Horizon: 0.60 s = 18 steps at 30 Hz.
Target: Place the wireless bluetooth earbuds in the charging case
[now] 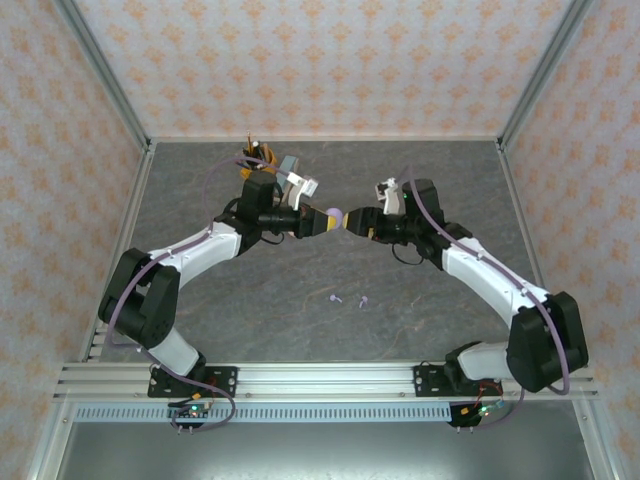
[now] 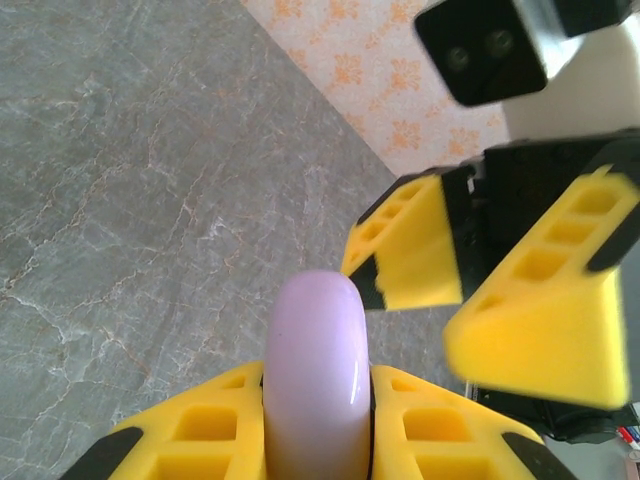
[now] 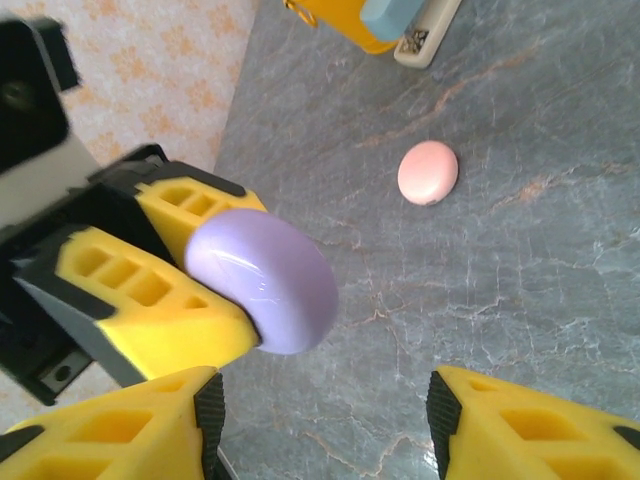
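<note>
Yellow pads (image 2: 215,425) of the left tool (image 2: 318,385) are pinched tight on the lilac case (image 2: 315,360), a smooth round disc gripped on its two flat faces. It stands edge-on, its curved rim poking well out past the pads. That looks deliberate to me: only the rear part is clamped, so the free part stays exposed for the other arm to work on, and the whole thing is lifted off the tabletop (image 1: 300,345).

Facing the case from the opposite side is the right tool (image 3: 325,405), its jaws parted about halfway and holding nothing. The two fingers sit near the case's rim, one to each side of it, not touching as far as I can tell. My guess is that it is lining up to take the free half and open the lid while the left arm braces the case. No seam or gap shows, so I take it to be closed.

Below the case, toward the arm bases, a lilac earbud (image 1: 337,298) and a second earbud (image 1: 363,300) lie on the tabletop just beside each other, well apart from the case and from both tools. They match its colour, so they likely belong in it.

Beyond the case, a pink disc (image 3: 428,172) rests flat on the tabletop, untouched.
</note>
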### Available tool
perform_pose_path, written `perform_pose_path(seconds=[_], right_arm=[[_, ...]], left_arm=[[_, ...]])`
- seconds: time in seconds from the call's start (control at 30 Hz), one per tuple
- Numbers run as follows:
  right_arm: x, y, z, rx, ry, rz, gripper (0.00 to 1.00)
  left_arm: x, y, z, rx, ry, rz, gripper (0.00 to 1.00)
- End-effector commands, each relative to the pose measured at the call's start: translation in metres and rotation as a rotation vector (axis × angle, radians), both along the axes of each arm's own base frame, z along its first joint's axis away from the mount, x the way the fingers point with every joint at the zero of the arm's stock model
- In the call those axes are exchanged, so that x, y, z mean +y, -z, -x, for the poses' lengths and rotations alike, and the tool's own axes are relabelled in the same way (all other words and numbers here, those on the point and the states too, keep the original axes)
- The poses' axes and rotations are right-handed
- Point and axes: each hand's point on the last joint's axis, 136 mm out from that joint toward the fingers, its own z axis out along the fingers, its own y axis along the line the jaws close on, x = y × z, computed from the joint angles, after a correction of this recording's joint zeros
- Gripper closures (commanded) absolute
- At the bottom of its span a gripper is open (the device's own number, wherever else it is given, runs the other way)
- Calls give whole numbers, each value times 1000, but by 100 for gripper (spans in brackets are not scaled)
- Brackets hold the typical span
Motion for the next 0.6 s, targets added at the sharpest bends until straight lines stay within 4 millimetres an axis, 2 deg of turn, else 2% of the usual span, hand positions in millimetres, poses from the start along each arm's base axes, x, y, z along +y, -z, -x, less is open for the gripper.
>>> perform_pose_path(seconds=[0.0, 0.23, 0.4, 0.57], right_arm=[[9, 2, -6, -2, -14, -6, 43], [1, 29, -31, 36, 68, 44, 47], [-31, 41, -45, 73, 195, 60, 48], [-64, 56, -46, 122, 331, 141, 47]], left_arm=[[-10, -19, 1, -62, 43, 28, 100], [-14, -21, 5, -63, 62, 27, 100], [-12, -12, 5, -53, 45, 1, 100], [3, 30, -9, -7, -69, -226, 100]])
